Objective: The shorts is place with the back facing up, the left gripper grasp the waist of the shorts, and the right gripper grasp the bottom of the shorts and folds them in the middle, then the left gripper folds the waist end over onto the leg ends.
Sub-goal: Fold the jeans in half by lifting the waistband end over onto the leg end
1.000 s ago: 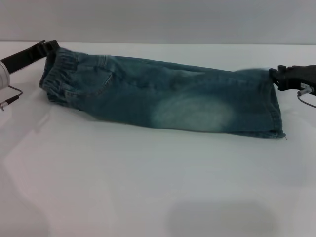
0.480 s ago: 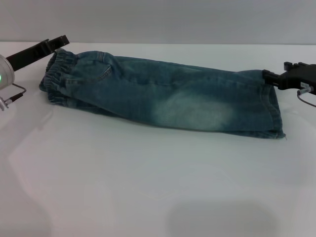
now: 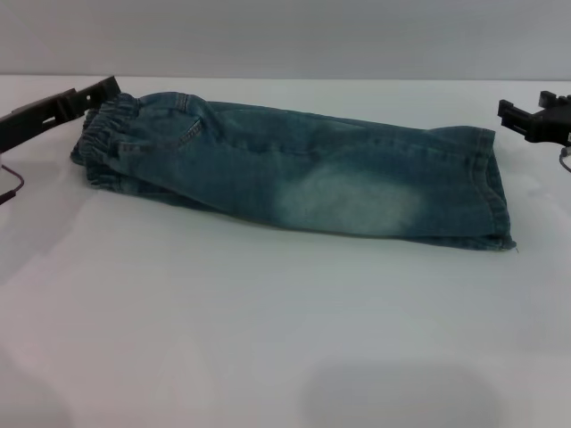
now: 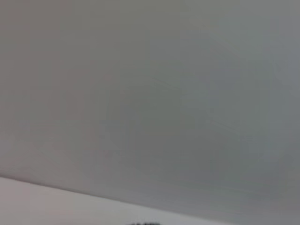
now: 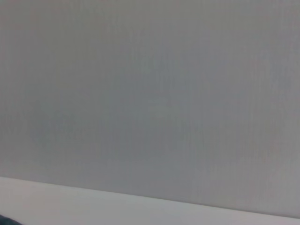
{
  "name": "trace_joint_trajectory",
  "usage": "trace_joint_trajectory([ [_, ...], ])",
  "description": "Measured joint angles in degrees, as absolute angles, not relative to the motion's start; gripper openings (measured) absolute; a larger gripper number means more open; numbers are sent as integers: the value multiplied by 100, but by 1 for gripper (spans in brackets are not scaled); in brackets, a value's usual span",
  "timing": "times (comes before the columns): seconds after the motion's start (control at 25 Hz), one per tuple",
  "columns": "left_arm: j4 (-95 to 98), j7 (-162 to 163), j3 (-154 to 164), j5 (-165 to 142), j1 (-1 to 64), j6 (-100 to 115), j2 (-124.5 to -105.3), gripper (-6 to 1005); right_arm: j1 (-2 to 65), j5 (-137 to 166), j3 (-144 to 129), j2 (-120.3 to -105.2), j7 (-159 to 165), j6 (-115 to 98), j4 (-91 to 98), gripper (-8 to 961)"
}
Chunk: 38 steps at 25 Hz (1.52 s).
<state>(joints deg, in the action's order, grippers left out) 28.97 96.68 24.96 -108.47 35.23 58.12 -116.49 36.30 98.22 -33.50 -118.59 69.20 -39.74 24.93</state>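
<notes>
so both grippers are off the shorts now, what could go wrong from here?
1. The left gripper sits right at the elastic waist of the shorts; it may catch only the top layer, so the fold opens.
2. The right gripper hangs clear of the leg hems, so nothing pins that end and the shorts may slide on the smooth table.
3. Both wrist views show no cloth, so neither helps aim the grasp.

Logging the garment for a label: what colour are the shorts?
Blue denim, with a pale faded patch; the shorts show best in the head view.
</notes>
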Motion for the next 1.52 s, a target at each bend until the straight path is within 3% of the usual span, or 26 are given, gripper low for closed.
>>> trace_joint_trajectory([
  [0.08, 2898, 9305, 2608, -10849, 3419, 5980, -11598, 833, 3629, 9820, -3349, -11858, 6906, -4013, 2495, 676],
  [0.2, 2895, 8660, 2707, -10823, 3253, 6079, -11577, 833, 3627, 9817, -3351, -11856, 6897, -4092, 2493, 676],
  [0.56, 2852, 7233, 2641, -10782, 2991, 5903, -11754, 833, 3607, 9811, -3357, -11856, 6890, -4422, 2470, 677],
  [1.52, 1986, 6221, 2684, -10725, 3503, 4766, -11805, 834, 3687, 9808, -3357, -11849, 6890, -4772, 2497, 676],
])
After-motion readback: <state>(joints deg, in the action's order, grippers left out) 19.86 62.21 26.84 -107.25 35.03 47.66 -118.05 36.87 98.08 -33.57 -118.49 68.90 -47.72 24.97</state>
